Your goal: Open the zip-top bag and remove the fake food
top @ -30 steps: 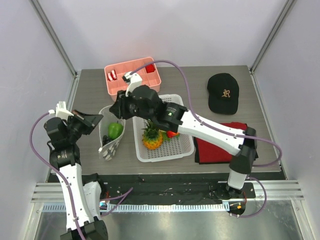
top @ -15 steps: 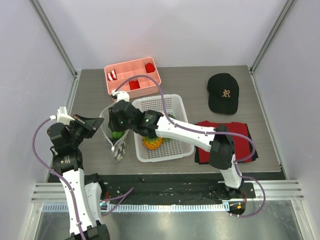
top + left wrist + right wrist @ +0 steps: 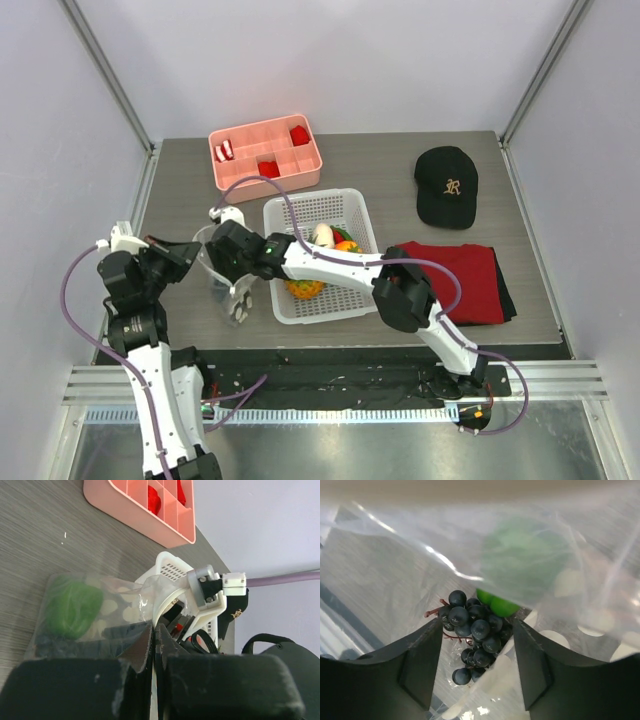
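Observation:
The zip-top bag (image 3: pixel 236 298), clear with white dots, stands open on the table left of the white basket (image 3: pixel 372 290). My left gripper (image 3: pixel 188 253) is shut on the bag's left rim (image 3: pixel 145 592); in the left wrist view its jaws (image 3: pixel 154 630) pinch the plastic. My right gripper (image 3: pixel 227 266) reaches down into the bag's mouth. It (image 3: pixel 477 647) is open, and the dark grapes (image 3: pixel 472 617) lie between its fingers. A green fruit (image 3: pixel 522 555) shows behind the plastic just past the grapes. In the basket lie the pineapple (image 3: pixel 304 289), the tomato (image 3: pixel 346 246) and a whitish piece (image 3: pixel 323 235).
A pink compartment tray (image 3: pixel 240 172) with red pieces stands at the back left. A black cap (image 3: pixel 446 187) lies at the back right. A red cloth (image 3: pixel 458 282) on a dark one lies right of the basket. The right arm stretches across the basket.
My right gripper moved from above the bag down into it, and its jaws widened around the grapes. The left gripper kept its hold on the bag's rim.

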`<act>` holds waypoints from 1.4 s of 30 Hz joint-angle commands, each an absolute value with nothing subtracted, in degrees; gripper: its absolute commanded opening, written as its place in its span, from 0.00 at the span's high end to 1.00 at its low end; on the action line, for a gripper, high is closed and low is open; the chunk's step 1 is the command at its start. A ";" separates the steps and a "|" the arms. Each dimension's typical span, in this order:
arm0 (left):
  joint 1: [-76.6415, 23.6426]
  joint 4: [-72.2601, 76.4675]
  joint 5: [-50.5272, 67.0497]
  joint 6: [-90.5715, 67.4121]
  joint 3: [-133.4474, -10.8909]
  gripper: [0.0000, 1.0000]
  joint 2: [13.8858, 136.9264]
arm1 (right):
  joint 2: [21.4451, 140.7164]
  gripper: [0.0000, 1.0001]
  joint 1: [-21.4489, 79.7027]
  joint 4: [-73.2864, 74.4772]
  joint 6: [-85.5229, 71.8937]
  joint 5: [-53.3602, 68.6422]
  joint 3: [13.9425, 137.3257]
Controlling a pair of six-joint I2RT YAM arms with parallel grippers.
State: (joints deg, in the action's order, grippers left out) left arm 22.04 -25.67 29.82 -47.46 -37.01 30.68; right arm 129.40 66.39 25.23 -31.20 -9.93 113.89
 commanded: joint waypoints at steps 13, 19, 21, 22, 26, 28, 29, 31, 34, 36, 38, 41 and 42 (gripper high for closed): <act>22.06 -30.50 21.45 -45.97 -35.42 1.00 26.28 | 130.17 0.22 66.36 18.91 -21.53 1.84 107.59; 22.15 -31.82 19.95 -46.05 -34.89 1.00 25.84 | 131.83 0.19 66.36 17.58 -21.62 2.29 105.65; 22.15 -31.90 19.69 -46.41 -34.63 1.00 25.58 | 132.62 0.19 66.27 17.40 -20.92 2.02 106.25; 22.15 -31.90 19.60 -46.58 -34.45 1.00 25.40 | 133.50 0.19 66.27 17.32 -20.57 2.11 106.61; 22.15 -32.25 19.34 -46.85 -34.19 1.00 24.87 | 135.17 0.32 66.27 16.44 -19.95 3.16 107.84; 22.06 -32.26 19.51 -46.76 -34.10 1.00 24.87 | 135.61 0.41 66.27 16.00 -19.69 3.25 108.37; 22.15 -32.08 19.60 -46.76 -34.10 1.00 24.87 | 135.88 0.49 66.18 16.00 -19.51 3.25 108.54; 22.15 -32.08 19.95 -46.67 -34.10 1.00 25.13 | 135.44 0.60 66.09 15.91 -18.99 2.99 108.55; 22.06 -31.90 20.30 -46.50 -34.19 1.00 25.31 | 132.63 0.76 66.01 15.91 -17.76 2.29 108.19; 22.06 -31.12 20.65 -46.58 -34.19 1.00 25.40 | 129.75 0.79 66.09 16.08 -17.40 1.85 108.02; 22.06 -30.50 21.79 -46.50 -34.28 1.00 25.75 | 127.63 0.85 66.09 16.17 -17.31 1.85 107.93; 22.06 -30.06 22.67 -46.32 -34.28 1.00 26.28 | 123.76 0.89 66.09 16.26 -17.32 1.85 108.02; 22.15 -29.88 22.94 -46.32 -34.28 1.00 26.19 | 122.88 0.89 66.09 16.17 -17.31 1.76 108.02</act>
